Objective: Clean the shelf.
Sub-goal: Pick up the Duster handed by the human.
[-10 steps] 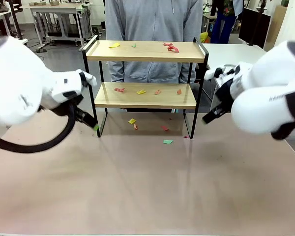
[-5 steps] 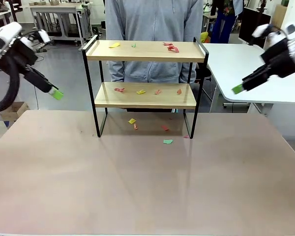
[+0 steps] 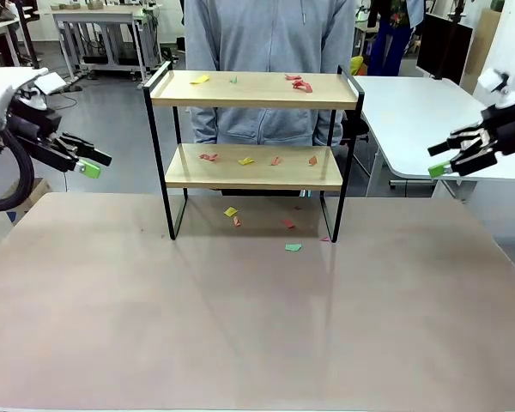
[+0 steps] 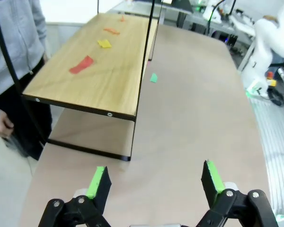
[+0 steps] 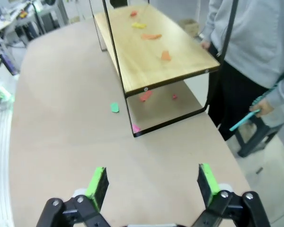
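The shelf stands at the far middle of the table, two light wooden boards in a thin black frame. Small coloured paper scraps lie on its top board, on the lower board and on the table under it. My left gripper hangs open left of the shelf, above the table's left part. My right gripper hangs open to the shelf's right. In the left wrist view the open gripper faces the shelf's end. The right wrist view has its open gripper facing the other end.
A person in a grey hoodie stands right behind the shelf, one hand low at its left end, the other holding a teal stick. A white table stands at the back right. The near tabletop is bare.
Both arms have swung out from close in front of the shelf's legs to the table's sides. The grippers stayed open. The shelf and scraps have not moved.
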### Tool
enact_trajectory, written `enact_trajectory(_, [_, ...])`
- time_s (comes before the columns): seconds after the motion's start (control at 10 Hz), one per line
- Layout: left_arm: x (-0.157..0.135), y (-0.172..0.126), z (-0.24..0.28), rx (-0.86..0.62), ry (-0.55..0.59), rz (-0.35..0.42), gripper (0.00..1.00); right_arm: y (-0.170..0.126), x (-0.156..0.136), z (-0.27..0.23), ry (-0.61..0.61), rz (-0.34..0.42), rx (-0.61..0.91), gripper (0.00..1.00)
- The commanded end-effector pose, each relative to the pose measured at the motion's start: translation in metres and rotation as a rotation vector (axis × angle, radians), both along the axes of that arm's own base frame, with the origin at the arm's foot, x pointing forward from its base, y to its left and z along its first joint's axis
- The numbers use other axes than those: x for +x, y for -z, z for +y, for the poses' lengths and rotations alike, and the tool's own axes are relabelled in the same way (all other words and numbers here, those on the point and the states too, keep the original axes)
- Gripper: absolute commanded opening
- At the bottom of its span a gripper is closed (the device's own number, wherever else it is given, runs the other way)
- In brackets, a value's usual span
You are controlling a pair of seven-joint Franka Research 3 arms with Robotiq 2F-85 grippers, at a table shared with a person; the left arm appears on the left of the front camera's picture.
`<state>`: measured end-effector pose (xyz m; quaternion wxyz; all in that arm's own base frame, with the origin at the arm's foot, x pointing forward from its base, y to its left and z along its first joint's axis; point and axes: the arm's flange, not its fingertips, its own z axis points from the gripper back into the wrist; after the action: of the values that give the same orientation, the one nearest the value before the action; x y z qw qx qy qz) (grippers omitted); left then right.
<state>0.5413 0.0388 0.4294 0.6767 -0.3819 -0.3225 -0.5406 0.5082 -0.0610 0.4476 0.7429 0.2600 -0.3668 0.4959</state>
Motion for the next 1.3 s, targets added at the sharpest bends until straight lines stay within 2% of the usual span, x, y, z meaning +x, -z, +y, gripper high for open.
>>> enact_trajectory(0.0, [-0.005,-0.007,0.0,0.008,-0.005,0.013,1.0,-0.032,-0.015,0.01,0.003,0.003,-0.01,1.0])
enact_trajectory(0.4, [-0.005,-0.007,0.0,0.008,-0.005,0.013,1.0,-0.032,-0.015,0.01,0.003,0.003,-0.01,1.0])
enact_trajectory(0.5, [-0.001,-0.004,0.002,-0.003,-0.005,-0.001,1.0,-0.033,-0.01,0.01,-0.005,-0.022,-0.015,1.0])
enact_trajectory(0.6, [0.028,0.0,0.02,-0.124,0.004,-0.05,1.0,-0.024,0.014,-0.009,-0.113,0.08,0.045,1.0])
enact_trajectory(0.7, [0.048,0.008,0.037,-0.193,0.002,-0.066,1.0,-0.011,0.04,-0.026,-0.142,0.078,0.094,1.0])
enact_trajectory(0.8, [0.063,0.017,0.052,-0.257,0.024,-0.101,1.0,0.004,0.064,-0.043,-0.179,0.015,0.181,1.0])
enact_trajectory(0.9, [0.078,0.03,0.063,-0.336,0.066,-0.095,1.0,0.017,0.082,-0.06,-0.156,-0.046,0.272,1.0])
enact_trajectory(1.0, [0.092,0.05,0.075,-0.433,0.096,-0.083,1.0,0.036,0.099,-0.075,-0.154,-0.086,0.336,1.0])
enact_trajectory(1.2, [0.106,0.077,0.089,-0.529,0.1,-0.13,1.0,0.066,0.12,-0.09,-0.172,-0.151,0.44,1.0])
